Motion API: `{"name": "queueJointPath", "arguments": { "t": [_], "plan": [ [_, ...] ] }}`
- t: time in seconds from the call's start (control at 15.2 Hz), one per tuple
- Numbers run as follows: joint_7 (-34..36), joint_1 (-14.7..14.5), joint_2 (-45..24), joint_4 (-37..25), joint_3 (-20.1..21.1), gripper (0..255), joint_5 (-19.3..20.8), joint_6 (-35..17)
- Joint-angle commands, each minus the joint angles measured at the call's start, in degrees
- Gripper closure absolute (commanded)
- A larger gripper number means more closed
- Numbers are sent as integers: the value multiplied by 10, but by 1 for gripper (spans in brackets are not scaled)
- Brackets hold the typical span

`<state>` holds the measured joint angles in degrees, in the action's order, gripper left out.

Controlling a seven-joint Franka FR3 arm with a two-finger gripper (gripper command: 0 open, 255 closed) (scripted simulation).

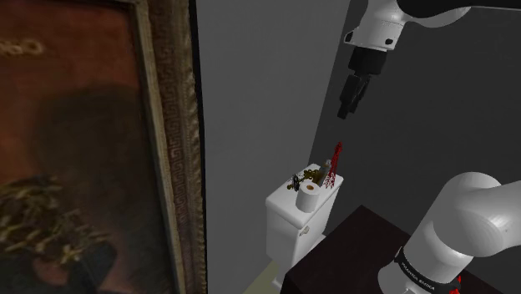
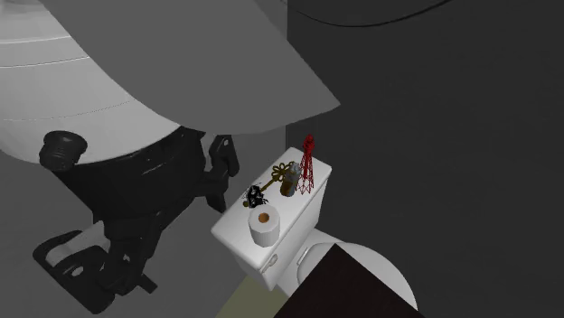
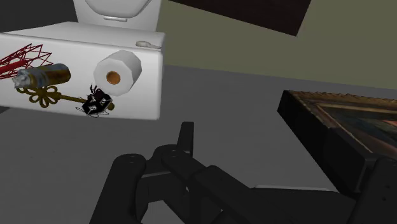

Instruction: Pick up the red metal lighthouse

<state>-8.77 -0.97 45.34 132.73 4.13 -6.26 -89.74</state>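
Note:
The red lighthouse [image 1: 334,161] is a thin red lattice tower. It stands upright on the far end of the white toilet tank lid [image 1: 284,203], close to the grey wall. In the second exterior view the lighthouse [image 2: 307,166] rises beside a small bottle and a gold key. My black gripper [image 1: 344,110] hangs well above the lighthouse and a little toward the shoulder view's right, touching nothing. Seen from the wrist, the lighthouse [image 3: 21,57] lies at the far edge of the tank lid [image 3: 76,44], a long way from the gripper.
On the lid also sit a toilet roll [image 3: 116,72], a small black object [image 3: 97,103], a gold key [image 3: 44,97] and a brown bottle [image 3: 42,76]. A large framed painting [image 1: 83,167] fills the shoulder view's left. The dark stand [image 1: 351,250] is beside the toilet bowl [image 2: 380,266].

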Motion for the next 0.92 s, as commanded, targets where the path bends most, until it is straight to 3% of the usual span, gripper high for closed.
{"name": "queueJointPath", "arguments": {
  "t": [0.0,0.86],
  "plan": [
    [0,0,0,0,0,0,0,0],
    [-198,37,-188,-61,-146,0,84,-26]
  ]
}}
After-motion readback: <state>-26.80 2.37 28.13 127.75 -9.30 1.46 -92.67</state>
